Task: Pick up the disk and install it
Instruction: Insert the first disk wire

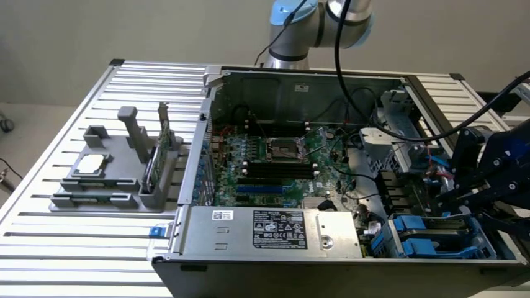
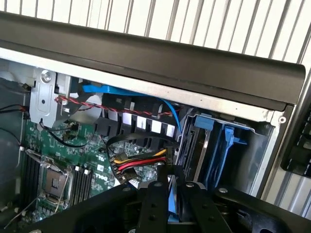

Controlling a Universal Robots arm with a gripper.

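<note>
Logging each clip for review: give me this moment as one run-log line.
gripper: empty | position: at drive bay of open computer case | disk: not yet seated

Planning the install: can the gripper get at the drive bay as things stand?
Probably yes: the gripper sits right by the open drive bay, and the case lies open; coloured cables run close beside it.

UR arm: silver tubes, light-blue joint caps, black cable running down it. Gripper all black, linkage-style fingers with silver pivot screws (matte finish, no markings visible).
</note>
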